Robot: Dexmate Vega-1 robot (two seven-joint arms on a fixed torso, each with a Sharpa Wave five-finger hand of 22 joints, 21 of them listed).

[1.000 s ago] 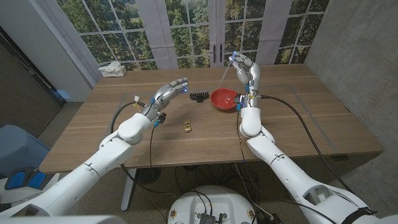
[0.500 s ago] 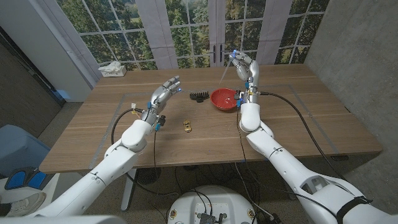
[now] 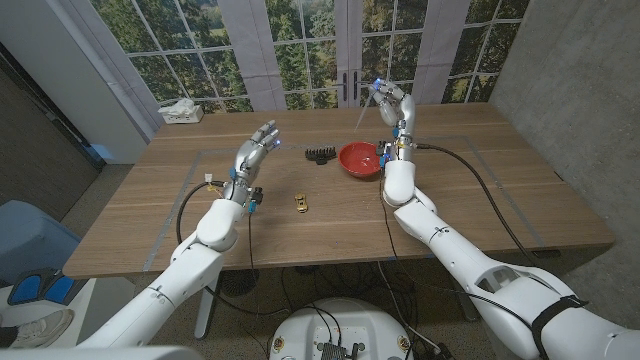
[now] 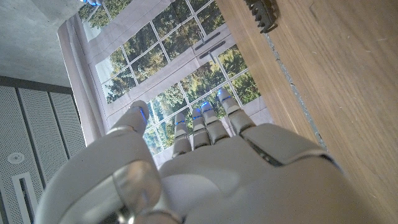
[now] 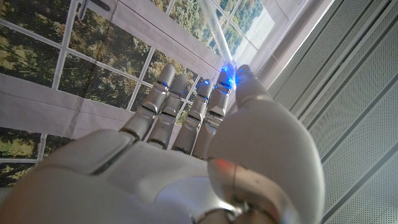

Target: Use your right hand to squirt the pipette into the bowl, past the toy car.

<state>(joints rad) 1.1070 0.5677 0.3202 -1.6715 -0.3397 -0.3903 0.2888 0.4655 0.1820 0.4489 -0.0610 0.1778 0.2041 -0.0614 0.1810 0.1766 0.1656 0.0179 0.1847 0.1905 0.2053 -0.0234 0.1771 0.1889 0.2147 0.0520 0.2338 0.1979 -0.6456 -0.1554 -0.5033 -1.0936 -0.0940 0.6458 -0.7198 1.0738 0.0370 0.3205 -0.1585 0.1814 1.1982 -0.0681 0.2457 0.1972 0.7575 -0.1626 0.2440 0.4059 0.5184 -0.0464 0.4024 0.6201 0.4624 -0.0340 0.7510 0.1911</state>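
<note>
So the pipette [image 3: 364, 112] is pinched up in my right hand [image 3: 393, 108], held in the air above the far side of the table [image 3: 470, 190], just past the red bowl [image 3: 360, 158]. It slants down and toward my left from my fingertips, with its thin tip hanging over the bowl's far rim, not touching it as far as I can tell. It's a slim, clear, pale stick, kind of hard to see against the window [image 3: 300, 50].

The head view gives me the whole layout: the bowl sits right under and just beside my right hand, the little yellow toy car [image 3: 301, 202] is nearer to me and well apart from the bowl, and a black comb-like thing [image 3: 320, 154] lies just left of the bowl. My right wrist view can't show any of that, but it does show the pipette [image 5: 217, 30] close up, running out from between my thumb and fingertips [image 5: 225, 79].

My left hand [image 3: 256, 150] is raised over the table, fingers spread, holding nothing. The left wrist view catches the black toothed piece [image 4: 262, 12] on the wood.
</note>
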